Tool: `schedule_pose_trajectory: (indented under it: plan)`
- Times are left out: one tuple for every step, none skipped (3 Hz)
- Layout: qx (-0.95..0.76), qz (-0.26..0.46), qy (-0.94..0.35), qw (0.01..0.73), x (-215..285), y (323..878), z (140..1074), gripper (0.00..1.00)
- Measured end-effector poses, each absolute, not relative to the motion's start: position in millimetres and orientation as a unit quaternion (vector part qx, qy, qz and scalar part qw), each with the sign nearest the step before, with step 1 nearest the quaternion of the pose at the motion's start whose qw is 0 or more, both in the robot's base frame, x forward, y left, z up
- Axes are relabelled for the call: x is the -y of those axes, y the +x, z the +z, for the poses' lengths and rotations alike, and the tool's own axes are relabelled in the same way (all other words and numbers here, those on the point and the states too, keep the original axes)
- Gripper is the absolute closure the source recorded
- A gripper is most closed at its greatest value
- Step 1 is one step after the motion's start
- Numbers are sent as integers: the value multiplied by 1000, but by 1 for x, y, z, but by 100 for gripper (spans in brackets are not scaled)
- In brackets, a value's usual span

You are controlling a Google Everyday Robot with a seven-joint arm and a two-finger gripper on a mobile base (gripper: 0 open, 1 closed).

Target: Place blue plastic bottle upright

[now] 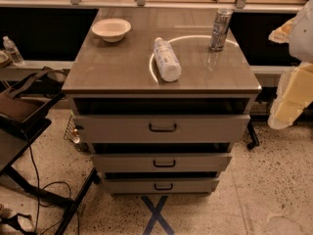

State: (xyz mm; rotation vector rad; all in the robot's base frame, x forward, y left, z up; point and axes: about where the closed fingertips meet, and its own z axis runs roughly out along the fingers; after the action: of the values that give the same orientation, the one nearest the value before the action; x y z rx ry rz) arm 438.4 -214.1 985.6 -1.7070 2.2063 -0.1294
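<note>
Robot body shows at the right edge of the view only. The gripper (292,94) sits there at mid-height: cream-yellow, blocky, flat-faced, with a paler, rounded lower end. Above it is a smooth white rounded casing (303,31), matt in finish. A pale yellow flat piece (281,32) with an uneven outline projects from the casing's left side

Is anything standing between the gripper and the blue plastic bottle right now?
Nothing visible does. The gripper hangs right of the cabinet; the blue plastic bottle lies on its side mid-top. The silver can stands farther back, the bowl back left.
</note>
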Motion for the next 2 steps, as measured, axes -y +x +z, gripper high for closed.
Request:
schedule_pose_trajectory:
  plan:
    - [-778,-46,-602,174,214,438,986,0]
    - [-788,-40,-576,215,211,461,995,0]
